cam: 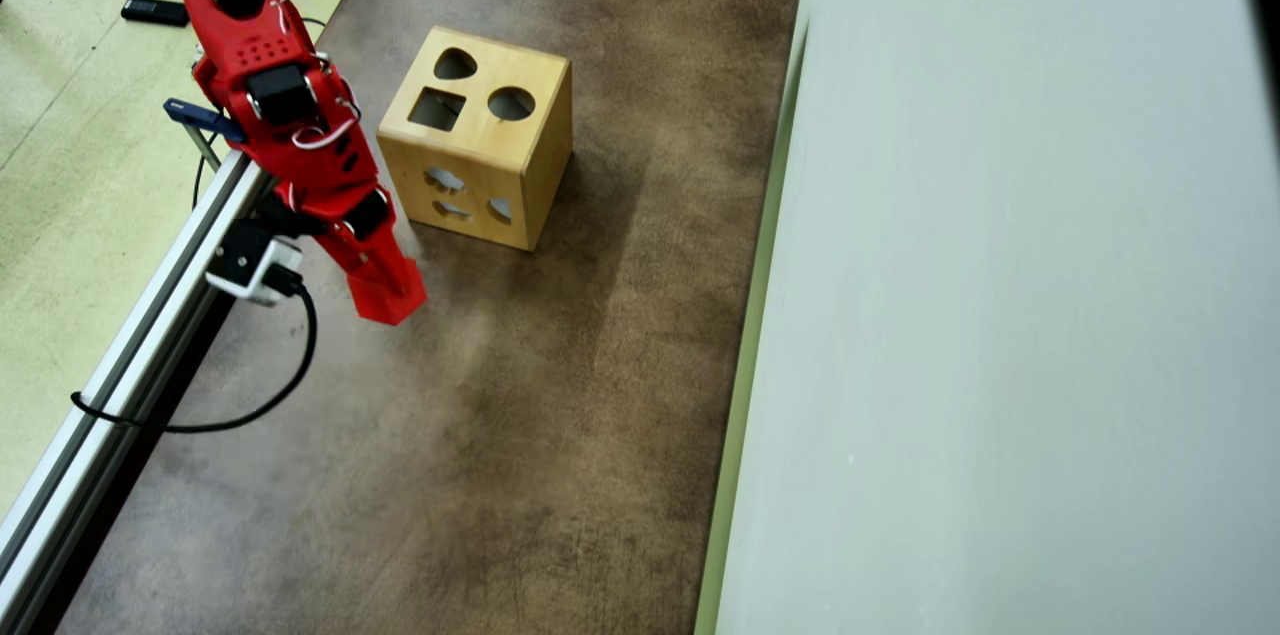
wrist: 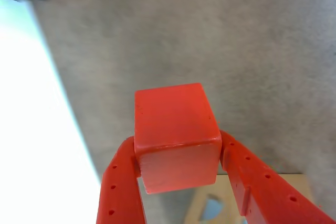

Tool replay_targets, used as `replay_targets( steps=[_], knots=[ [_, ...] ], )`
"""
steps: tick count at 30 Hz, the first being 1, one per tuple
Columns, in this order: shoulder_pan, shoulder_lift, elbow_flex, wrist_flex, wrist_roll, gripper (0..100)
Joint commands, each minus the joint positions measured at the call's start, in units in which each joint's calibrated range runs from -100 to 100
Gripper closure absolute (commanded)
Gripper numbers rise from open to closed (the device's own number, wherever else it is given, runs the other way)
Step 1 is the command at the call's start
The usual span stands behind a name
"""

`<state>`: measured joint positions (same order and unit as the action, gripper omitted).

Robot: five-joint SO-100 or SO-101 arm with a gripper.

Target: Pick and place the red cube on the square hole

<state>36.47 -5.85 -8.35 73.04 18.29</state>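
I have the red cube point(wrist: 176, 137) pinched between my two fingers point(wrist: 123, 182), one pressed on each side of it, and it hangs clear of the brown table point(cam: 520, 435). So the picking is done, as far as I can judge. In the overhead view my gripper point(cam: 388, 295) sits just beside the wooden box point(cam: 478, 140), lower left of it. The square hole point(cam: 437, 109) in the box's top is empty. What is left: carry the cube over that hole, line it up and let go.

Red cube point(wrist: 176, 135) between gripper point(wrist: 178, 163) fingers
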Motion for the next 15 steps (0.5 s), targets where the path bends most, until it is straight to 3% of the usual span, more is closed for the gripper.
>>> replay_targets(
  steps=[1,7,15],
  knots=[
    [-0.81,-9.14,-2.47,0.26,-1.22,99],
    [-1.11,-12.79,-2.47,1.46,-3.52,99],
    [-7.20,-18.31,-2.47,13.29,-5.13,99]
  ],
)
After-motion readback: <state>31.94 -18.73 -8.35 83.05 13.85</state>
